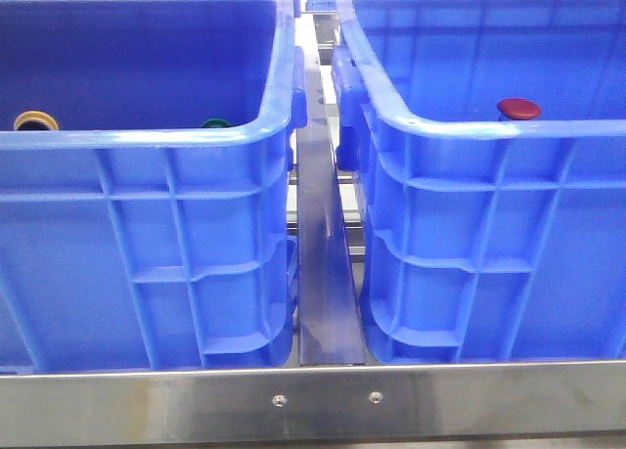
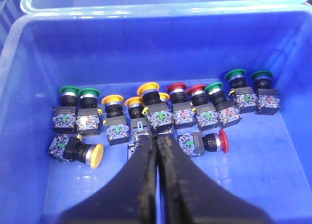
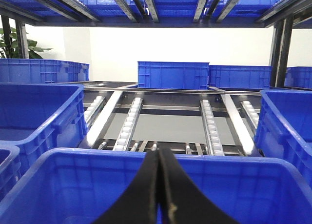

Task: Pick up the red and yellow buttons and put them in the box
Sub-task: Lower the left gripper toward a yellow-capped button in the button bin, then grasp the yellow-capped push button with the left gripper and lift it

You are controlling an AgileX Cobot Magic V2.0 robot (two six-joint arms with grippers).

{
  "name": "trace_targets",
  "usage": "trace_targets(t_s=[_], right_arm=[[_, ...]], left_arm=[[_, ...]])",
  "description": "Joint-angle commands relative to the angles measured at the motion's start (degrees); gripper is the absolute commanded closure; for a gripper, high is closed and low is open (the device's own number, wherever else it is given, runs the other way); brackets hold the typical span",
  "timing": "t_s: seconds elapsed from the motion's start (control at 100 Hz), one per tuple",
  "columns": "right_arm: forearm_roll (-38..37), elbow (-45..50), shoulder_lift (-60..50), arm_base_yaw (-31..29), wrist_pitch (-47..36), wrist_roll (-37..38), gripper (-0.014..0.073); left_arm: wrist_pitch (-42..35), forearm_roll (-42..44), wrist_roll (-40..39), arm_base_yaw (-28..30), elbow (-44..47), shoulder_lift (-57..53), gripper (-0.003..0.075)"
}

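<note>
In the left wrist view, a blue crate (image 2: 29,87) holds several push buttons with dark bodies. A yellow button (image 2: 96,155) and a red button (image 2: 224,141) lie on their sides. Others stand in a row, such as yellow (image 2: 112,99) and red (image 2: 177,88). My left gripper (image 2: 157,138) is shut and empty, hovering high above the row. My right gripper (image 3: 159,153) is shut and empty above another blue crate (image 3: 97,155). The front view shows a yellow cap (image 1: 35,121) in the left crate (image 1: 196,141) and a red cap (image 1: 518,108) in the right crate (image 1: 460,131). Neither gripper appears there.
Several green buttons (image 2: 68,91) stand among the others; one green cap (image 1: 216,123) shows in the front view. A metal rail (image 1: 323,273) runs between the two crates. Roller tracks (image 3: 129,121) and more blue crates (image 3: 173,75) lie beyond, with shelving overhead.
</note>
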Motion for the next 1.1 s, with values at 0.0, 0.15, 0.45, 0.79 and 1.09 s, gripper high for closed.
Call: trace_targets(t_s=[0.0,0.15,0.45,0.79,1.09], right_arm=[[4.31,-1.5,-0.09,0.03,1.24,-0.08,0.0662],[4.31,-1.5,-0.09,0.03,1.24,-0.08,0.0662],[4.31,-1.5,-0.09,0.03,1.64,-0.08,0.0662],[4.31,-1.5,-0.09,0.03,1.86,-0.08,0.0662],[4.31,-1.5,-0.09,0.03,1.8,-0.08,0.0662]], left_arm=[[-3.78,0.08,-0.06,0.29,-1.49,-0.24,0.0676],[-4.94,-0.61,-0.06,0.29,-1.49,-0.14,0.0444],[-7.0,-1.99,-0.06,0.18,-1.75,6.53,0.0111],[-5.18,-1.12,-0.06,0.3,-12.61,26.18,0.0111],[-1.1,0.3,-1.17,2.34,-22.38,41.26,0.0111]])
